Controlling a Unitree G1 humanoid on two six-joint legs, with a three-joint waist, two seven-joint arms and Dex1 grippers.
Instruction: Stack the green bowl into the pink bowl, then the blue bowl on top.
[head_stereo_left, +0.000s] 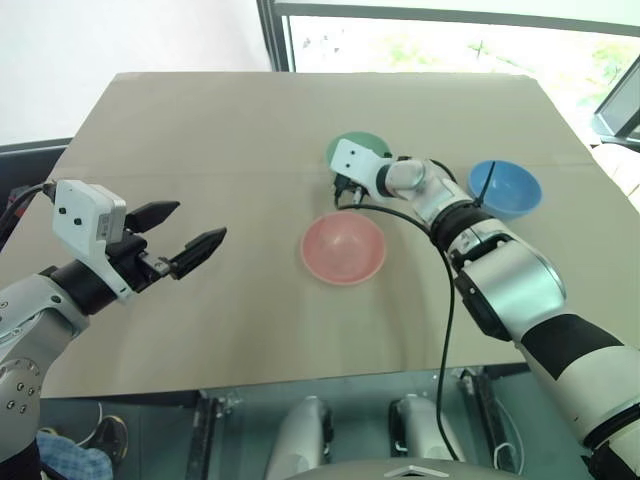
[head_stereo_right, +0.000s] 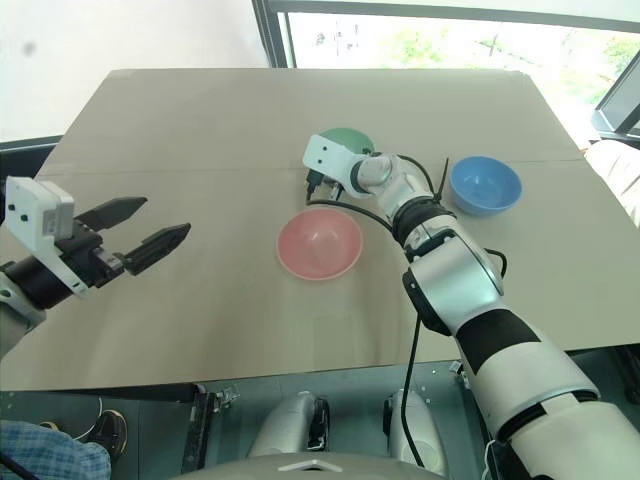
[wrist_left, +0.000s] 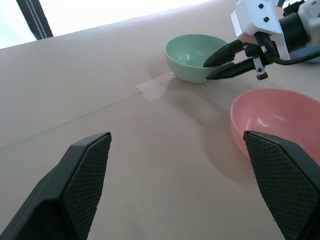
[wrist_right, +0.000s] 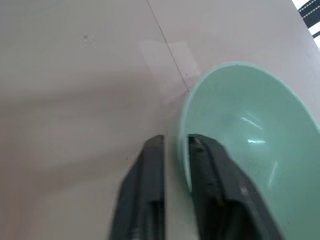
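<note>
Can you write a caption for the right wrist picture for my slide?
Right claw pinches the rim of the green bowl on the tan table.

tan table (head_stereo_left: 200, 130), window (head_stereo_left: 450, 45), perhaps tape (wrist_left: 155, 90)

The green bowl (wrist_left: 192, 56) is pale mint, smooth and plain; it sits upright on the table, farthest from the robot, its near rim pinched between two black fingers; the pink bowl (head_stereo_left: 343, 248) is salmon, upright and empty, just nearer the robot; the blue bowl (head_stereo_left: 504, 188) is bright sky-blue, upright, empty, well apart to the right.
</note>
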